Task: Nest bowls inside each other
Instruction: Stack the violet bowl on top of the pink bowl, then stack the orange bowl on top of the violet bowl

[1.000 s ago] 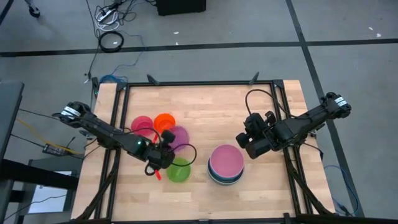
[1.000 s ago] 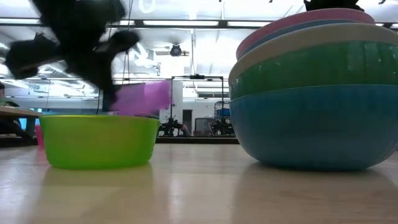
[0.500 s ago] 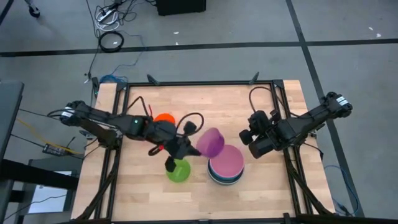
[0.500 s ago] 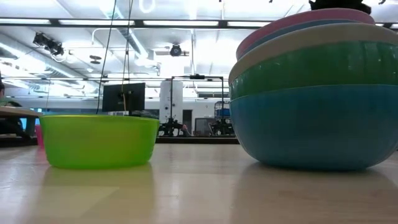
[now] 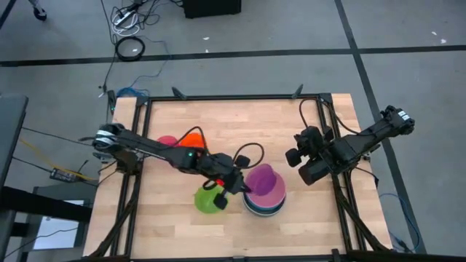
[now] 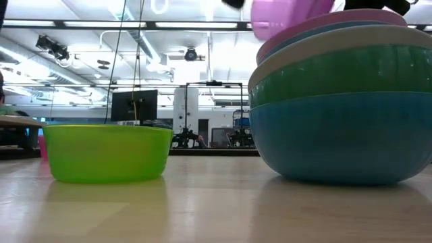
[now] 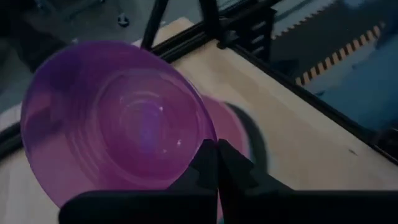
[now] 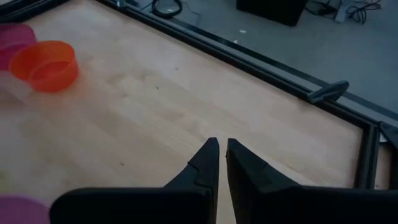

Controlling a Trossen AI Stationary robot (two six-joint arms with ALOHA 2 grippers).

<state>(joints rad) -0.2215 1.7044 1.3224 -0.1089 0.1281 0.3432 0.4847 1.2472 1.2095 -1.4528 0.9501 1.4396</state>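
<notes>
My left gripper (image 5: pixel 239 182) is shut on a purple bowl (image 5: pixel 261 177) and holds it just above a stack of nested bowls (image 5: pixel 271 198). In the low view the purple bowl (image 6: pixel 287 15) hangs over the stack's pink top bowl (image 6: pixel 324 24). Below the pink one sit a white-grey, a green (image 6: pixel 344 74) and a blue bowl (image 6: pixel 344 138). A lime bowl (image 5: pixel 210 199) rests on its base left of the stack. An orange bowl (image 5: pixel 193 140) and a magenta bowl (image 5: pixel 167 141) stand farther left. My right gripper (image 5: pixel 298 164) hovers shut right of the stack, holding nothing. My left gripper pinches the purple bowl's rim (image 7: pixel 200 148), one finger (image 7: pixel 207 163) on the inner side and one on the outer. The fingers come from the table's left, slanting down. The bowl is lifted clear and tilted, its opening turned toward the wrist, over the pink bowl (image 7: pixel 231 124).
A black metal frame (image 5: pixel 233 96) borders the wooden table. The right wrist view shows bare wood (image 8: pixel 186 106) on the table's far side, with the orange bowl (image 8: pixel 50 65) beyond it. Cables trail along both arms.
My left gripper has lifted the purple bowl from the group at the left. It carried the bowl up and toward the table's right, past the lime bowl, to just above the stack. Its wrist turned and tipped the bowl. The other bowls have stayed put.
</notes>
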